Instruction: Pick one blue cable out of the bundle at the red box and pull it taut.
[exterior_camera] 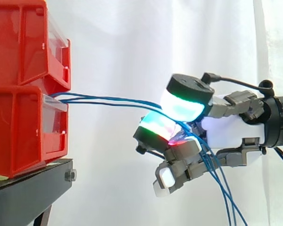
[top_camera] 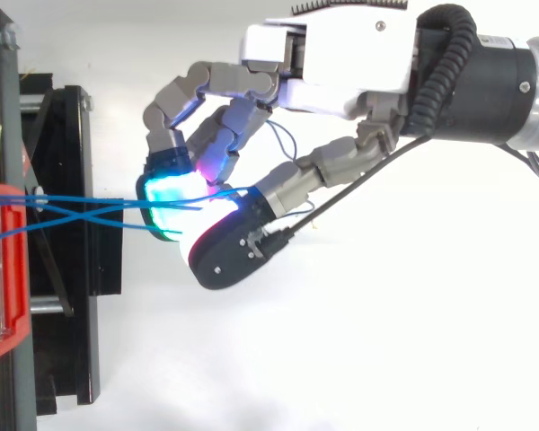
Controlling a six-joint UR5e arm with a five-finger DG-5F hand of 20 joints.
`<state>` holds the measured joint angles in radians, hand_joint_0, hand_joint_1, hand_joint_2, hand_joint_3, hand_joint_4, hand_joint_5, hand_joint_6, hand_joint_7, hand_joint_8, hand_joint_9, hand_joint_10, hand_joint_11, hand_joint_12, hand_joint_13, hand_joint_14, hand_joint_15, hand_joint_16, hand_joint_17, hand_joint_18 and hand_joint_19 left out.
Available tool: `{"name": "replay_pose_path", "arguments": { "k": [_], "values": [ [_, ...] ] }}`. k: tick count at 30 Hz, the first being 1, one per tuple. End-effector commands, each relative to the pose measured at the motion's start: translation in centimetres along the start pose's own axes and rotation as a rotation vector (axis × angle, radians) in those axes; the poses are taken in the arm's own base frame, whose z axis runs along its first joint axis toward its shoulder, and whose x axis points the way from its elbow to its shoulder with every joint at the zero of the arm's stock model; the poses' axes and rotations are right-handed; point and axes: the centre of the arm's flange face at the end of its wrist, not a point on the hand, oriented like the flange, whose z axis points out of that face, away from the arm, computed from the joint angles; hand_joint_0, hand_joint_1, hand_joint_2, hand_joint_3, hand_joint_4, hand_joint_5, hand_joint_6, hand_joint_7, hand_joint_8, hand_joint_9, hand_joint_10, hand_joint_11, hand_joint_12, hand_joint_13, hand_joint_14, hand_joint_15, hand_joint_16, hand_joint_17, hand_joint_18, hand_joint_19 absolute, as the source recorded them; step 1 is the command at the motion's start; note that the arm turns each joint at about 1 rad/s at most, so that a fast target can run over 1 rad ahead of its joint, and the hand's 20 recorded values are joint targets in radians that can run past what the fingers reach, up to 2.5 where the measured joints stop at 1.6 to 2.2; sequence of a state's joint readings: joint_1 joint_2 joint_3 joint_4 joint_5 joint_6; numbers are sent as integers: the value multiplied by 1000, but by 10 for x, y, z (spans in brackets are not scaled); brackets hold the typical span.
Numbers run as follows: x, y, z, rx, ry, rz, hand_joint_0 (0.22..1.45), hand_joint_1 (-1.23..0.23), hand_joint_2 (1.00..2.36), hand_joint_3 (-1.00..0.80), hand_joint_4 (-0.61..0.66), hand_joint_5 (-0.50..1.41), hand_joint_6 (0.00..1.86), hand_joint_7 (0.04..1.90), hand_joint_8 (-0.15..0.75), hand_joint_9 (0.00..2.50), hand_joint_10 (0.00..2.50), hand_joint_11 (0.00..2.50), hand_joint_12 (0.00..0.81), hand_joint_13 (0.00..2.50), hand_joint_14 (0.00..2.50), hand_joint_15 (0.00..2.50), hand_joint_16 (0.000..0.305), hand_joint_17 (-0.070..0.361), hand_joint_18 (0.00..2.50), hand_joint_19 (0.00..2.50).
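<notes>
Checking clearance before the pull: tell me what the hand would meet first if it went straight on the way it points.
Probably the front of the lower red plastic bin, where the thin blue cables it pinches lead; the gap before the hand looks free.

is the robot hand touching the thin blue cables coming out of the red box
Touching. In the side view the thin blue cables run in between the glowing pads of the hand, pinched there, then hang down below it.
</notes>
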<state>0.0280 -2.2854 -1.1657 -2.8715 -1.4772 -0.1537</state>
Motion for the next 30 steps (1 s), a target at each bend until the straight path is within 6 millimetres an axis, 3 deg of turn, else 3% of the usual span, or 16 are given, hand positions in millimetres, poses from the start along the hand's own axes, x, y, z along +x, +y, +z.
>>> {"name": "replay_pose_path", "arguments": {
  "k": [1,6,11,16,18,30],
  "values": [
    [0,0,0,0,0,-1,753,-941,1000,-500,113,-173,925,1115,322,1037,7,1473,375,715,21,550,52,117,616,353],
    [0,0,0,0,0,-1,496,-924,1000,-500,159,-172,925,1081,358,1037,2,1478,403,706,21,573,57,129,602,408],
    [0,0,0,0,0,-3,429,-740,1000,-500,179,-170,924,1045,397,1068,0,1433,433,720,18,572,64,144,626,423],
    [0,0,0,0,0,-3,462,-654,1000,-500,171,-169,916,1050,386,1069,0,1436,426,716,18,574,62,139,603,456],
    [0,0,0,0,0,-3,533,-633,1000,-500,157,-170,911,1079,344,1055,5,1447,399,698,19,581,56,126,566,466],
    [1,0,0,0,1,-3,626,-726,1010,-336,171,-166,910,1114,332,1056,5,1456,387,697,20,591,53,120,555,468]
  ]
}}
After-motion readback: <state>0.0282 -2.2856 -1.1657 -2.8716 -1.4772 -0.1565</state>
